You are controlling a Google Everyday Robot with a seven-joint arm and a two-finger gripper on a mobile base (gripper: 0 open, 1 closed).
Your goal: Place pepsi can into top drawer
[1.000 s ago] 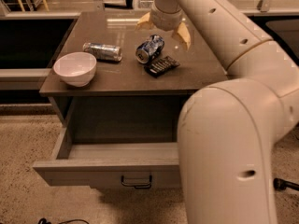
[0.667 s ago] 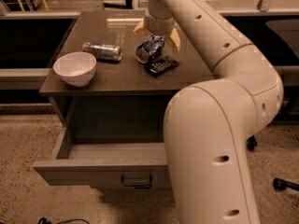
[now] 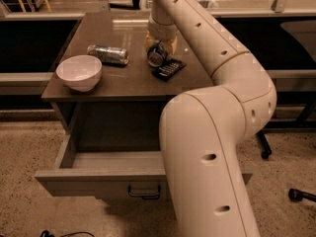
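Note:
The pepsi can [image 3: 157,56] is a stout blue can lying tilted on the brown tabletop, its silver top facing me. My gripper [image 3: 159,49] comes down from the long white arm [image 3: 212,43] and sits right over the can, fingers on either side and closing on it. The top drawer [image 3: 98,180] stands pulled open below the tabletop, its inside bare and its dark handle [image 3: 144,192] at the front. The arm's thick lower link [image 3: 207,172] hides the drawer's right part.
A slim silver-blue can [image 3: 108,55] lies on its side left of the gripper. A white bowl [image 3: 79,72] stands at the table's front left. A flat black object [image 3: 169,69] lies just in front of the pepsi can. A chair base [image 3: 301,195] stands on the floor at the right.
The arm's elbow and lower link have swung left, across the drawer's right side. The gripper has come down around the pepsi can, which sits slightly lower in view.

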